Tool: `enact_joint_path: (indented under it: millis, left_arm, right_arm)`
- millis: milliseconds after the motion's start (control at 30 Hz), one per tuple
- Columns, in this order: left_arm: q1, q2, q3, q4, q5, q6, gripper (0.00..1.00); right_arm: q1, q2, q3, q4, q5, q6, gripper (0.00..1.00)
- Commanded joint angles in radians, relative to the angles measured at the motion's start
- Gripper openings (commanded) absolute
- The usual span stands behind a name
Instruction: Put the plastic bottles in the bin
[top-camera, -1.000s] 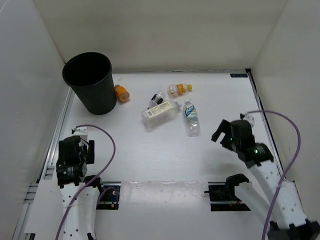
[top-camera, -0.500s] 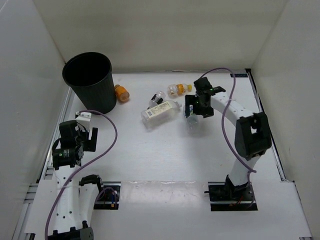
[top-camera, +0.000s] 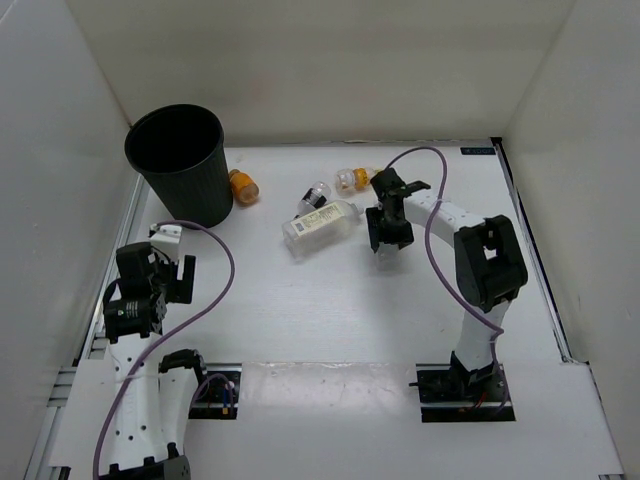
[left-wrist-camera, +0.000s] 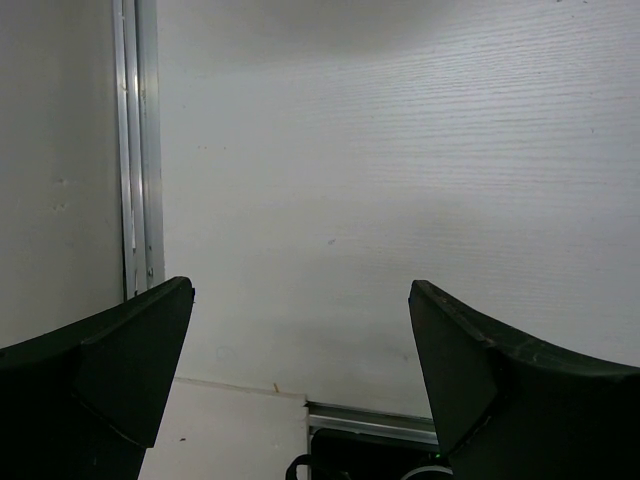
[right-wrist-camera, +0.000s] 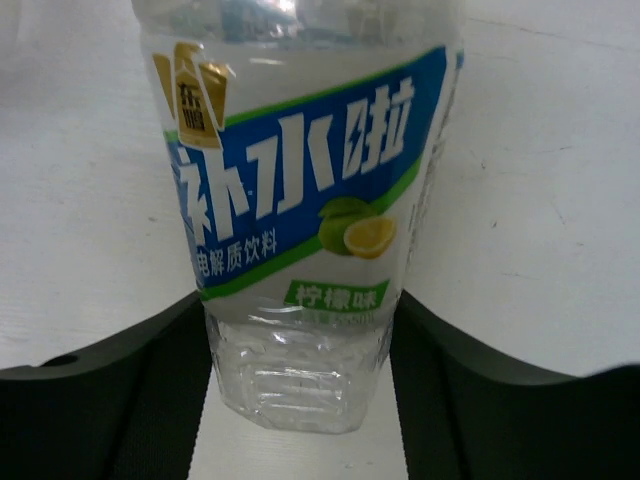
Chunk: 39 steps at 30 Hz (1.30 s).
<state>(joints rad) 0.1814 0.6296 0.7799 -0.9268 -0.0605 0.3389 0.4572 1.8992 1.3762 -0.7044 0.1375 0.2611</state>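
The blue-and-white labelled plastic bottle (right-wrist-camera: 300, 200) lies on the table, and my right gripper (right-wrist-camera: 298, 325) is shut on its lower end, one finger pressed against each side. From above, my right gripper (top-camera: 388, 228) covers most of that bottle (top-camera: 386, 252). To its left lie a white-labelled clear bottle (top-camera: 322, 224) and a dark-labelled one (top-camera: 315, 197). An orange-capped bottle (top-camera: 357, 178) lies behind it, and a stubby orange bottle (top-camera: 243, 186) rests beside the black ribbed bin (top-camera: 182, 165). My left gripper (top-camera: 158, 277) (left-wrist-camera: 300, 295) hangs open over bare table near the left rail.
White walls enclose the table on three sides. A metal rail (left-wrist-camera: 138, 150) runs along the left edge. The right arm's purple cable (top-camera: 432, 240) loops over the table behind the gripper.
My right arm swung from the near right over to the blue-white bottle and its jaws closed on it. The left arm lifted slightly at first, then stayed still.
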Motion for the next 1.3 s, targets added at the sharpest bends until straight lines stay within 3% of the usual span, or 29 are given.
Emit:
enact_joint_path:
  millis: [0, 33, 167, 300, 367, 500, 600, 700, 733, 900, 1000, 1267]
  left_arm:
    - [0.004, 0.002, 0.039, 0.014, 0.034, -0.011, 1.00]
    - [0.004, 0.013, 0.048, 0.014, 0.034, -0.011, 1.00]
    - [0.004, 0.022, 0.116, -0.007, 0.086, -0.011, 1.00]
    - [0.004, 0.044, 0.263, -0.026, 0.210, 0.002, 1.00]
    - [0.004, 0.082, 0.358, -0.026, 0.295, -0.011, 1.00]
    - [0.004, 0.168, 0.472, -0.047, 0.725, -0.011, 1.00]
    - [0.004, 0.275, 0.513, -0.021, 0.948, -0.035, 1.00]
    - [0.004, 0.446, 0.605, 0.039, 1.010, -0.162, 1.00]
    - [0.004, 0.496, 0.646, 0.039, 1.095, -0.163, 1.00]
    - [-0.135, 0.757, 0.960, 0.039, 1.162, -0.213, 1.00]
    - [-0.167, 0.812, 1.053, 0.049, 1.174, -0.213, 1.00]
    - [-0.186, 0.872, 1.076, 0.094, 1.205, -0.256, 1.00]
  right_arm:
    - [-0.005, -0.011, -0.032, 0.002, 0.028, 0.007, 0.55]
    - [-0.005, -0.011, -0.032, 0.002, 0.028, 0.007, 0.39]
    - [-0.005, -0.060, -0.032, 0.002, 0.005, 0.017, 0.10]
    - [-0.005, -0.222, -0.057, 0.042, -0.099, -0.051, 0.02]
    - [-0.005, -0.348, -0.081, 0.100, -0.178, -0.081, 0.01]
    - [-0.005, -0.530, -0.094, 0.242, -0.468, -0.093, 0.01]
    - [0.030, -0.590, -0.118, 0.429, -0.603, -0.008, 0.01]
    - [0.087, -0.579, -0.132, 0.624, -0.676, 0.078, 0.01]
    - [0.103, -0.559, -0.099, 0.638, -0.722, 0.087, 0.01]
    - [0.194, -0.383, 0.113, 0.629, -0.847, 0.075, 0.01]
    - [0.222, -0.339, 0.196, 0.602, -0.869, 0.064, 0.01]
    - [0.274, -0.290, 0.248, 0.589, -0.940, 0.064, 0.01]
